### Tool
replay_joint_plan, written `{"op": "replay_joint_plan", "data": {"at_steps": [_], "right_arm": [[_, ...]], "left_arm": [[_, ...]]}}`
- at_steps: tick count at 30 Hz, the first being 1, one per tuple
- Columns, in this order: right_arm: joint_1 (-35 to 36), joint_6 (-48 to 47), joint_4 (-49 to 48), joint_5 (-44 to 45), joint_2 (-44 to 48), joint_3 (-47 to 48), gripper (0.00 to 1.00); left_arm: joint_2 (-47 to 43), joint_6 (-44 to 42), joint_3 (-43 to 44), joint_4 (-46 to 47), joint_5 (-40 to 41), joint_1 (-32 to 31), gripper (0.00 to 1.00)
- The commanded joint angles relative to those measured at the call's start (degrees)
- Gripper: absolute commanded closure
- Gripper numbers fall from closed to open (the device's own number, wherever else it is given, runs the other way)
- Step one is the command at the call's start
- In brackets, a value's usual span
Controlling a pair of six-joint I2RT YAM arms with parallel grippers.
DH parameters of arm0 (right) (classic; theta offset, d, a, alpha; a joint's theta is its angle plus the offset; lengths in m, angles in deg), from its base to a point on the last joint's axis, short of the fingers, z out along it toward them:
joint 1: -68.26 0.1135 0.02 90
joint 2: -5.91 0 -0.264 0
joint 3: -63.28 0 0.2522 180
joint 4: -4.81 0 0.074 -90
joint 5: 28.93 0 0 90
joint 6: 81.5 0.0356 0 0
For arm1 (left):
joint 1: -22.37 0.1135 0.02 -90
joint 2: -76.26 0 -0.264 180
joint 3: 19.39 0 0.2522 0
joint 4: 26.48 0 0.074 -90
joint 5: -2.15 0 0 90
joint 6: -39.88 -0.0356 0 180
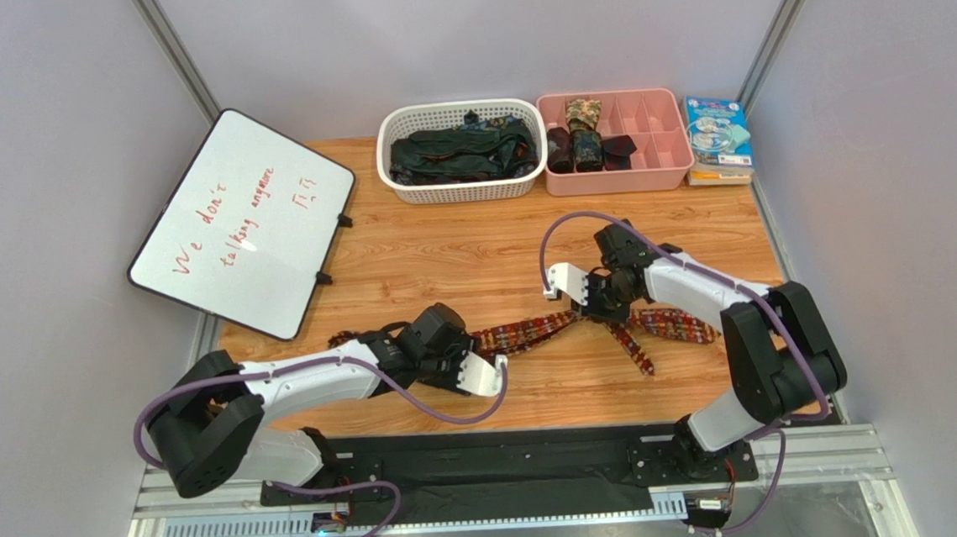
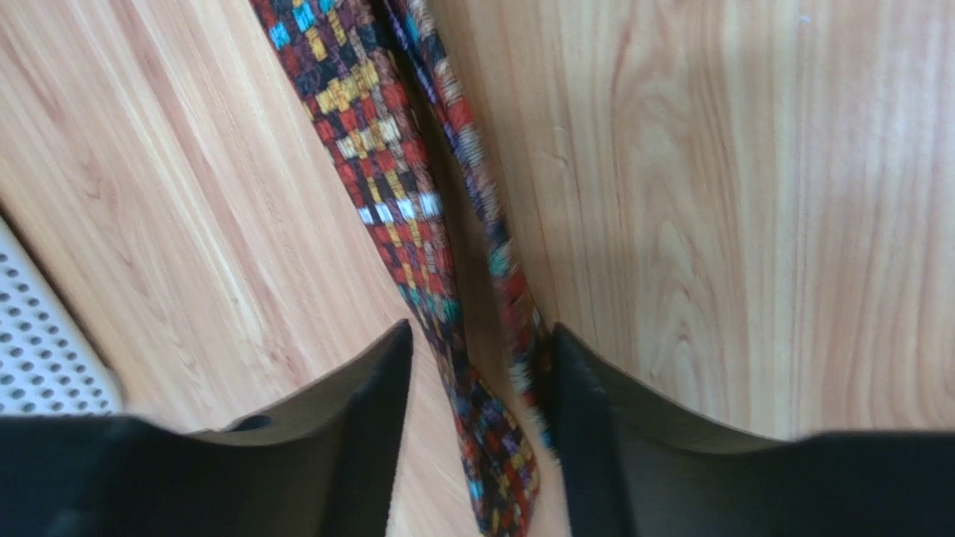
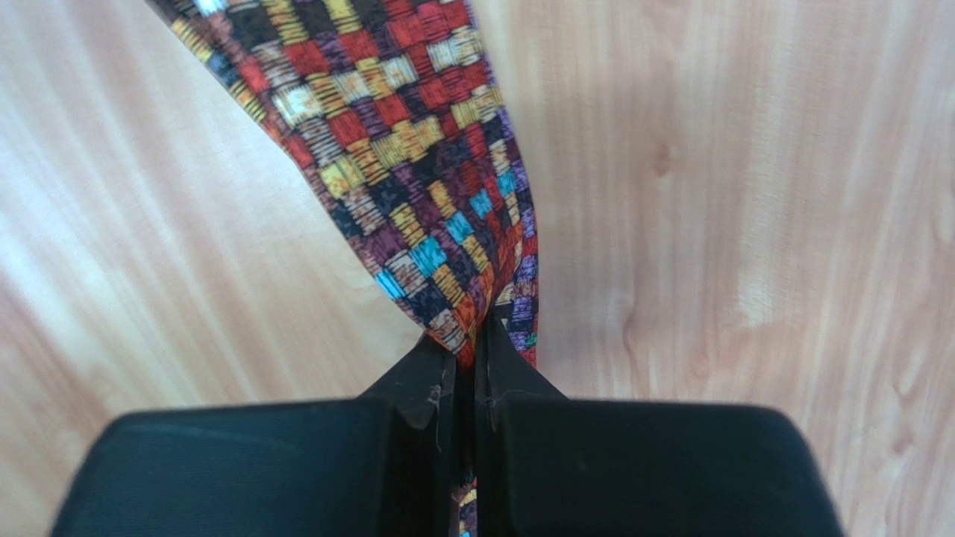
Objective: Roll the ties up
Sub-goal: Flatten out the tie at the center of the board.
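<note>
One tie with a busy red-orange-yellow pattern point(image 1: 526, 332) lies stretched across the near middle of the wooden table. My left gripper point(image 1: 488, 369) is at its left part. In the left wrist view the jaws point(image 2: 480, 336) stand open with two strands of the tie point(image 2: 381, 168) running between them, one brushing the right finger point(image 2: 583, 403). My right gripper point(image 1: 583, 293) is shut on the tie near its wider part. The right wrist view shows the fabric point(image 3: 392, 145) pinched between the closed fingertips point(image 3: 471, 336).
A white basket point(image 1: 463, 191) with dark ties point(image 1: 463, 150) stands at the back. Beside it, a pink divided tray point(image 1: 659, 155) holds a camouflage coil point(image 1: 582, 114) and a dark coil point(image 1: 585, 147). A whiteboard point(image 1: 240, 222) leans at the left; a booklet point(image 1: 717, 136) lies at the back right.
</note>
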Motion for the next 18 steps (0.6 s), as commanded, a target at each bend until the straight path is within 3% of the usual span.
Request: {"op": "replay_joint_plan", "data": {"at_steps": [1, 3, 4, 6, 9, 13, 18], "right_arm": [[-0.39, -6.60, 24.30, -7.72, -4.60, 9.30, 1.00], [-1.00, -10.30, 31.99, -10.46, -6.55, 14.48, 1.00], [-1.53, -11.18, 38.64, -12.91, -8.73, 15.98, 1.00], [-2.06, -14.07, 47.01, -15.12, -10.68, 19.68, 1.00], [-2.50, -17.68, 54.41, -17.94, -14.63, 21.09, 1.00], [-2.85, -18.93, 61.21, -20.14, -23.06, 22.32, 1.00], [-3.03, -19.63, 61.21, -19.27, -31.41, 21.00, 1.00]], "left_arm": [[3.18, 3.98, 6.19, -4.99, -0.86, 3.21, 0.77], [3.01, 6.01, 8.92, -11.92, -6.45, 7.15, 0.97], [2.58, 5.23, 12.33, -15.78, -10.32, 8.92, 1.00], [0.03, 3.38, 15.69, -27.12, -22.41, 13.91, 1.00], [-2.87, 0.84, 19.30, -36.89, -29.67, 15.79, 1.00], [-1.39, -3.02, 20.71, -45.77, -34.17, 17.28, 1.00], [11.07, -4.62, 24.56, -51.76, -35.76, 19.21, 1.00]]}}
